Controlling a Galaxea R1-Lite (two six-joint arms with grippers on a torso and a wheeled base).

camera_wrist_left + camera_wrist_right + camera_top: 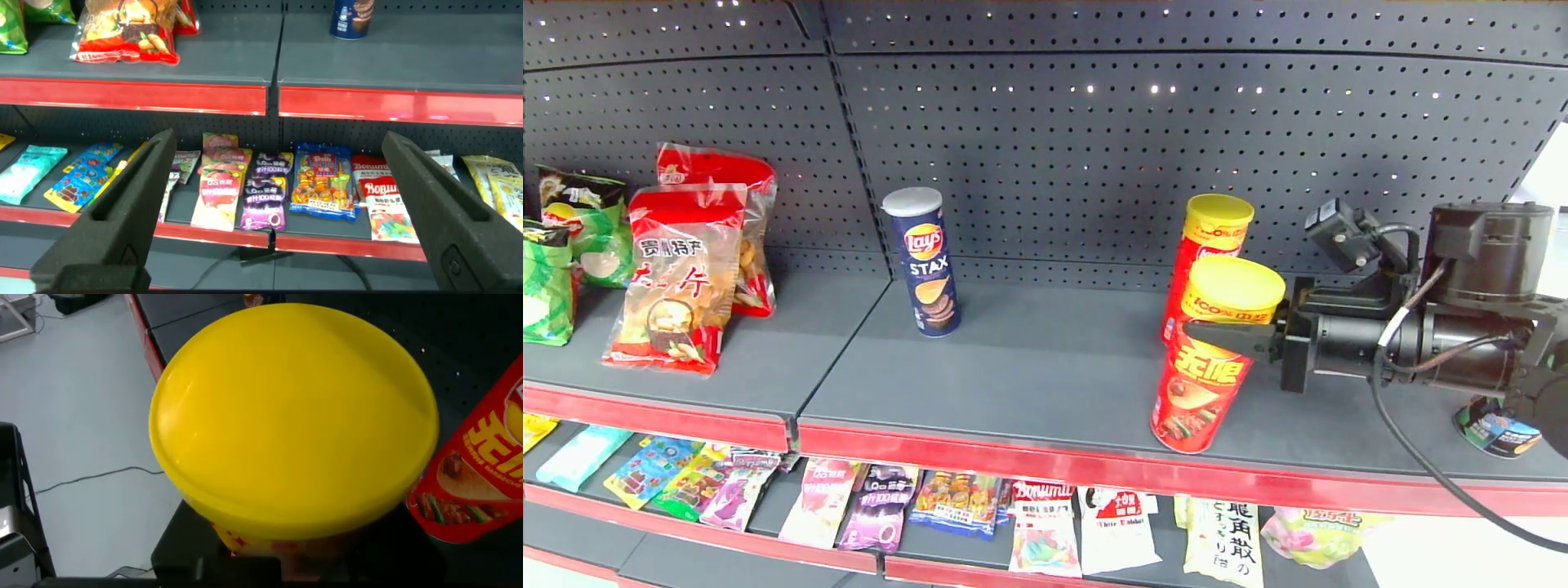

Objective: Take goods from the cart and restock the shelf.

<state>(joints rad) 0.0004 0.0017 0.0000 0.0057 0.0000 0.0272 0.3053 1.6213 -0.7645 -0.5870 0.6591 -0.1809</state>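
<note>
A red chip can with a yellow lid (pixel 1201 392) stands slightly tilted near the front edge of the dark shelf (pixel 1045 359). My right gripper (pixel 1217 327) comes in from the right and is shut on its upper part. The lid (pixel 294 416) sits directly under the right wrist camera. A second red can with a yellow lid (pixel 1213 224) stands just behind it, and its side (pixel 482 474) appears beside the lid. A blue chip can (pixel 927 261) stands upright further left. My left gripper (pixel 278 140) is open and empty, facing the lower shelf.
Red snack bags (pixel 678 278) and green bags (pixel 556 261) stand at the shelf's left end. A small tub (pixel 1499 429) sits at the right under my arm. Several flat snack packs (pixel 323 184) lie on the lower shelf. A pegboard wall (pixel 1094 139) backs the shelf.
</note>
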